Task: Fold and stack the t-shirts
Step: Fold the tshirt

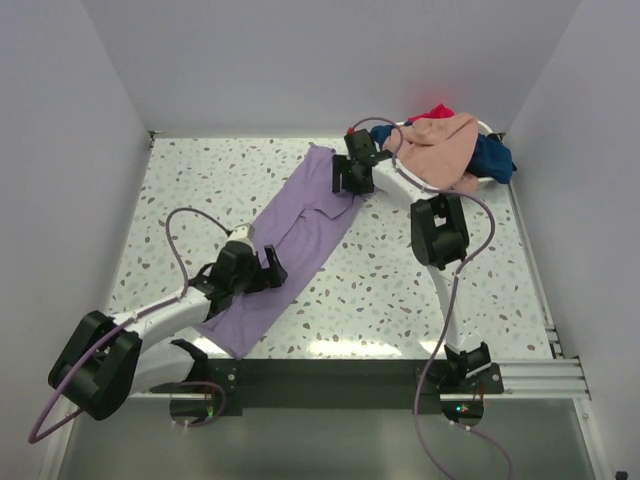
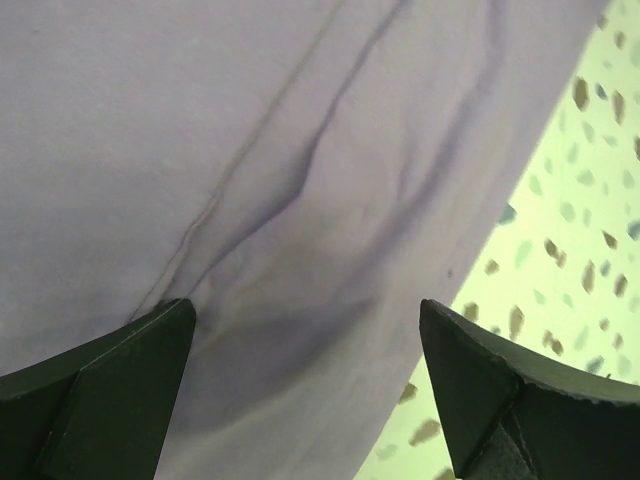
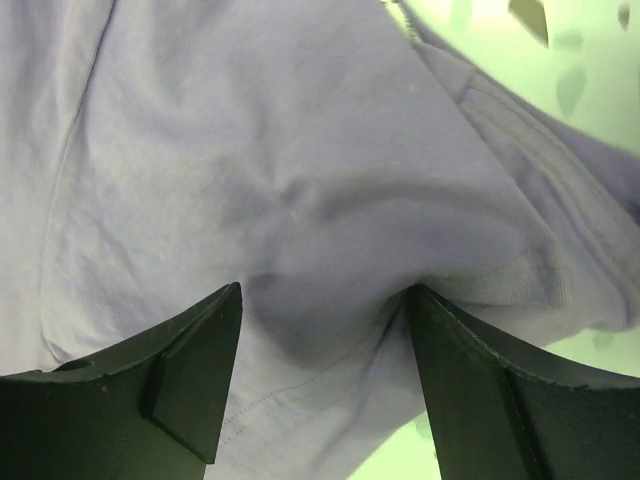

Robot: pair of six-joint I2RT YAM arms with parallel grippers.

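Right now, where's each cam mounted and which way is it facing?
Top external: above and behind the bases, looking down on the speckled table; both arms, left hand and right hand show.
Left wrist: looks down past its own open fingers at the lavender t-shirt.
Right wrist: same, fingers at bunched cloth.
Shared: all three see that shirt.

Speckled terrazzo table [image 1: 400,290]. Lavender t-shirt [image 1: 300,235] lies flat on it, diagonally from near-left to far-centre. White basket [image 1: 488,128] sits in the far-right corner.
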